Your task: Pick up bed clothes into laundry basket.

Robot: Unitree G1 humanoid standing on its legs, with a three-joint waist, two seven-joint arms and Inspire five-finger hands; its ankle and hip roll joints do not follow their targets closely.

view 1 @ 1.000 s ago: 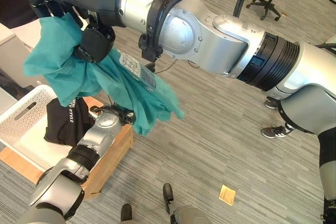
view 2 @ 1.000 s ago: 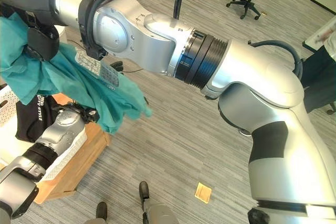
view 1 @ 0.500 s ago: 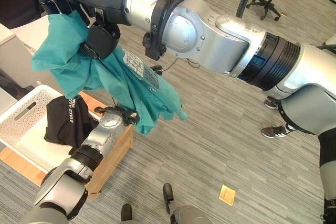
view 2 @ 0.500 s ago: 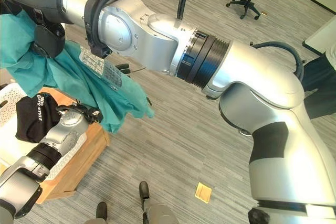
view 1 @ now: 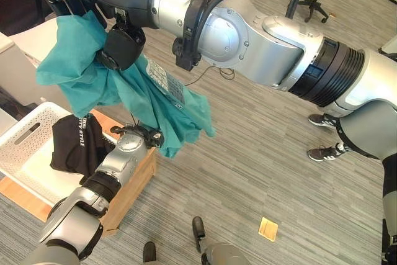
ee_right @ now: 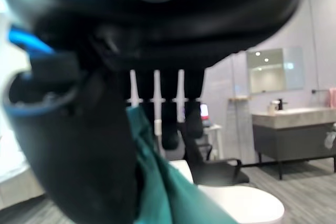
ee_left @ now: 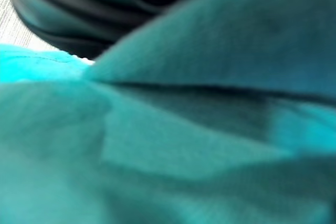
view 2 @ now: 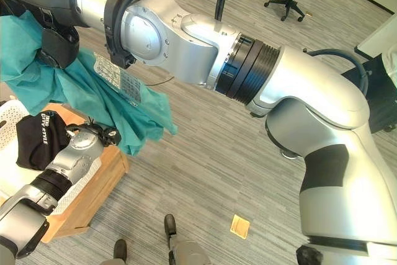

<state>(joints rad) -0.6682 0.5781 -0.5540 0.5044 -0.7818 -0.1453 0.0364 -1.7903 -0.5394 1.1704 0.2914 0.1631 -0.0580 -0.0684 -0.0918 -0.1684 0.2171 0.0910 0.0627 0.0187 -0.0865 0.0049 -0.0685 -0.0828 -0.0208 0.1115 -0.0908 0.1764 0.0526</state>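
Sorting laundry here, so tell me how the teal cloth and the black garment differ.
The teal cloth hangs in the air, gripped by the right hand; the black garment lies in the white basket. The teal cloth has a grey and white printed patch and is larger; the black garment bears white print and is bunched small. Both are crumpled fabric.

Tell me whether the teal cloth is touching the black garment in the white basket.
Cannot tell. In the left eye view the teal cloth, held up by the right hand, overlaps the black garment in the white laundry basket; no gap or contact shows.
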